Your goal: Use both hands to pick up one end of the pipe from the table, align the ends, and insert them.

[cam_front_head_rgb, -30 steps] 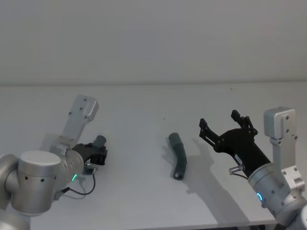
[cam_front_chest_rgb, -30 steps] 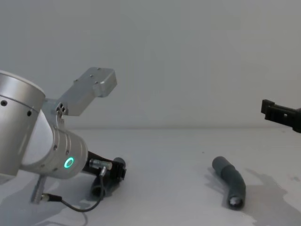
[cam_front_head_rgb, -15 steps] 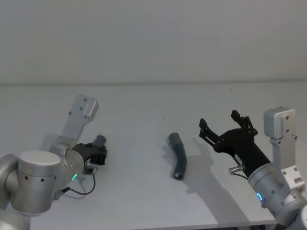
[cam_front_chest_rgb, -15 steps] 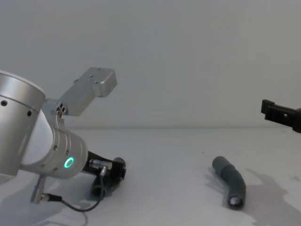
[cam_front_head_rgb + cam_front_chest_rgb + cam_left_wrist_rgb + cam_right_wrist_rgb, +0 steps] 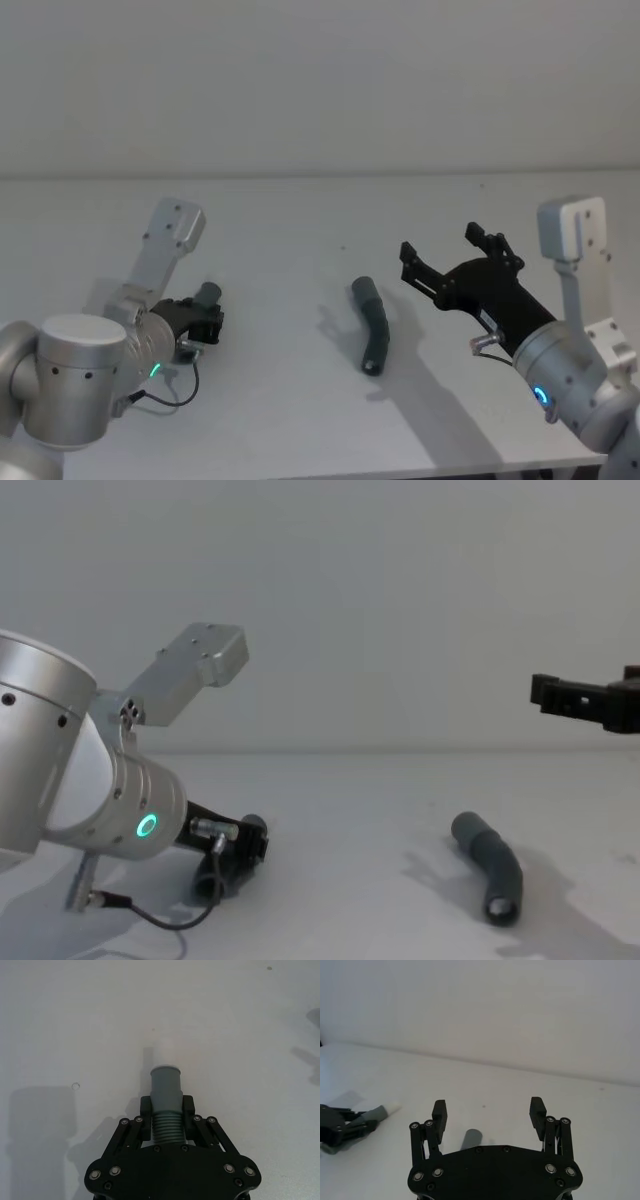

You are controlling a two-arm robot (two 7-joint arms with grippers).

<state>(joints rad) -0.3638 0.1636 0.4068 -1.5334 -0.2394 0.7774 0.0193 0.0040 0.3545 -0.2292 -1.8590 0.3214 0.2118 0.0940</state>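
**Left gripper clamped on one hose piece, right gripper open in the air near the other**

Head view: the left gripper (image 5: 203,320) is low over the left side of the white table (image 5: 290,215), its fingers closed around a grey hose piece (image 5: 209,294) whose free end points away from the robot. The second hose piece (image 5: 375,326), bent and dark grey, lies loose near the middle of the table, one end toward the robot. The right gripper (image 5: 443,245) is to the right of that loose piece, with its fingers spread wide apart and nothing between them.

Left wrist view: the left gripper (image 5: 166,1108) pinches the ribbed part of the hose piece (image 5: 166,1089) from both sides. The smooth grey collar sticks out past the fingertips over the bare table.

Right wrist view: the right gripper (image 5: 488,1109) has its two fingers well apart. One end of the loose hose piece (image 5: 471,1138) shows on the table between them, farther off and touching neither. The left gripper (image 5: 337,1129) with its grey piece (image 5: 379,1112) shows farther off.

Chest view: the left gripper (image 5: 232,858) is down at the table with its piece. The loose piece (image 5: 493,864) lies flat on the right, and the right gripper (image 5: 590,692) hangs well above the table.
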